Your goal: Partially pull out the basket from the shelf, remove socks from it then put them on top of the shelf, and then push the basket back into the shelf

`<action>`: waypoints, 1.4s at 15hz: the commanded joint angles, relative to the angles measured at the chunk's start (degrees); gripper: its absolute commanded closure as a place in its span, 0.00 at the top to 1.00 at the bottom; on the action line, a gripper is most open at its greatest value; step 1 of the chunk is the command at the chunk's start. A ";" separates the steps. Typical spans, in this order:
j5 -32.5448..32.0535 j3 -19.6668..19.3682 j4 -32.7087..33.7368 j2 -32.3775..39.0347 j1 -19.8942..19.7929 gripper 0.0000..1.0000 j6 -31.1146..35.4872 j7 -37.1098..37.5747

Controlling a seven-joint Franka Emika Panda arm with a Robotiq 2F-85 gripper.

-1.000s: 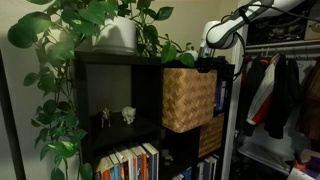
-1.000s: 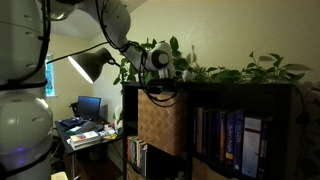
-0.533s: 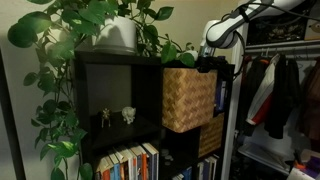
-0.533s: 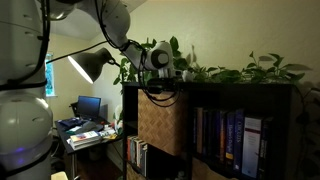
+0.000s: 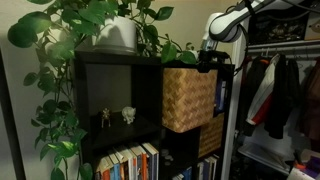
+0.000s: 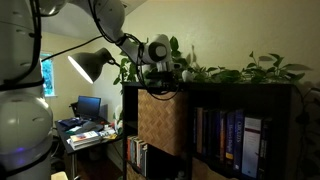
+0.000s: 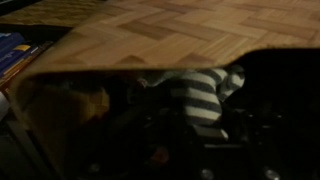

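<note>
A woven basket (image 5: pixel 188 98) (image 6: pixel 160 120) sticks partly out of the dark shelf (image 5: pixel 110 60) (image 6: pixel 240 88) in both exterior views. My gripper (image 5: pixel 208 62) (image 6: pixel 160 86) hangs at the basket's open top, its fingertips hidden behind the rim. In the wrist view a black-and-white striped sock (image 7: pixel 196 92) lies inside the basket under its woven wall (image 7: pixel 170 35) and runs down into my dark gripper (image 7: pixel 195 132), whose jaws look closed on it. The rest of the basket's inside is too dark to read.
Leafy plants and a white pot (image 5: pixel 118 35) crowd the shelf top. Small figurines (image 5: pixel 115 116), books (image 5: pixel 125 162) (image 6: pixel 225 135) and a second basket (image 5: pixel 210 136) fill other cubbies. Clothes (image 5: pixel 280 90) hang beside the shelf. A lamp (image 6: pixel 88 65) and a desk with a monitor (image 6: pixel 88 105) stand nearby.
My wrist has risen slightly above the basket's rim. The basket has not moved.
</note>
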 commanded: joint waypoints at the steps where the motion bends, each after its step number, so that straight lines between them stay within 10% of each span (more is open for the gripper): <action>1: -1.02 0.03 -1.22 -5.71 0.22 0.11 -2.98 -0.42; 21: -28.13 2.81 5.90 -9.02 -7.12 0.11 4.24 15.40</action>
